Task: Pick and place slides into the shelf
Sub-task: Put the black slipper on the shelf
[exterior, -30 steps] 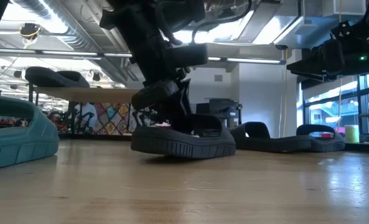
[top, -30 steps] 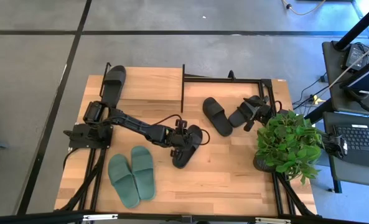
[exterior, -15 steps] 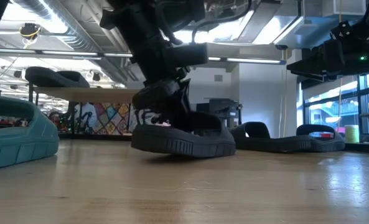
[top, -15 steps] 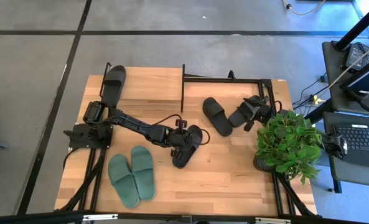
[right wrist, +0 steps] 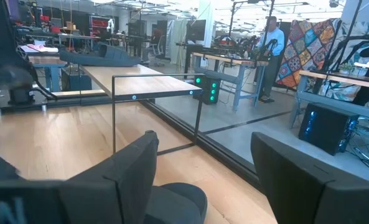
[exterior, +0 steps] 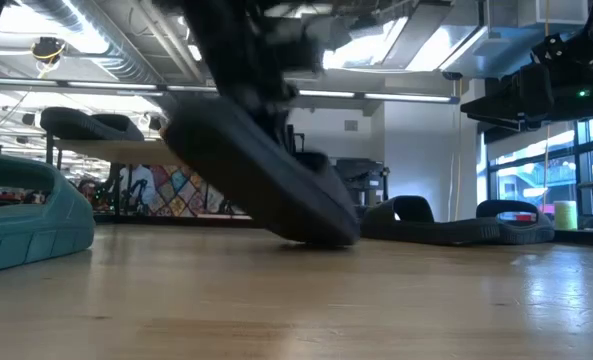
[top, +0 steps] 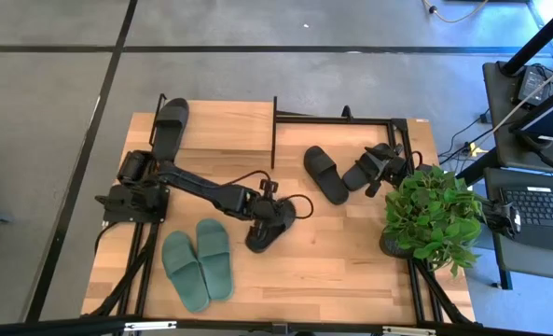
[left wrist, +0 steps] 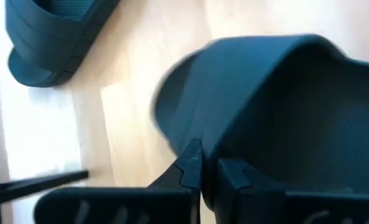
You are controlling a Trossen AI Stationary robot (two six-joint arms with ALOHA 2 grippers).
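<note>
Six slides are showing across the wooden table [top: 332, 271]. One black slide [top: 266, 227] is sitting near the table's middle with the left gripper [top: 269, 211] clamped on it; the left wrist view is showing the two dark fingers [left wrist: 190, 167] pinched together on the edge of the strap. In the low view this slide [exterior: 261, 180] is tilting, one end lifted clear while the other end is touching the tabletop. The left arm [top: 197, 187] is reaching in from the table's left side.

Two sage green slides [top: 198, 261] are lying side by side near the front left of the table, apart from the held slide. One black slide [top: 171, 127] is resting on the light wood top board of the shelf [top: 229, 126] at the back left. Another black slide [top: 325, 174] is lying inside the black metal frame at the back, right of centre. A further black slide [top: 359, 173] is lying just beside it, under the right gripper [top: 380, 166].

The right gripper is hovering at that spot with its jaws standing wide apart, holding nothing; the right wrist view is showing its fingers [right wrist: 296, 180] spread above a dark slide.

A leafy green plant [top: 433, 217] is standing at the table's right edge, near the right gripper.
</note>
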